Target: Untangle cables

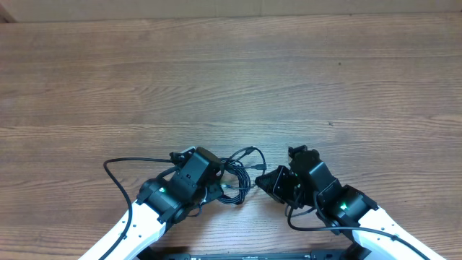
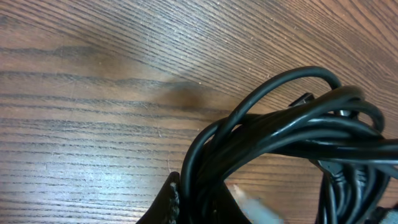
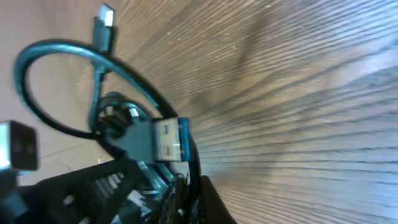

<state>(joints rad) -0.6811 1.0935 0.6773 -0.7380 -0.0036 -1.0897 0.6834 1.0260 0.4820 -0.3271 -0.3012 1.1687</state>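
Note:
The cables (image 1: 237,175) lie as a tangled bundle of thin black cords at the table's front centre, between my two arms. My left gripper (image 1: 216,178) is at the bundle's left side. In the left wrist view the cords (image 2: 280,130) run between its fingertips (image 2: 205,205), which are shut on them. My right gripper (image 1: 264,180) is at the bundle's right side. In the right wrist view a cord passes between its fingers (image 3: 194,198), which are shut on it. A USB plug with a blue insert (image 3: 168,140) sits just above them, and a small silvery plug (image 3: 106,15) sticks up.
The wooden table (image 1: 231,79) stretches far behind the bundle. A thicker black wire (image 1: 115,172) loops out from the left arm. A dark bar (image 1: 253,255) runs along the front edge between the arm bases.

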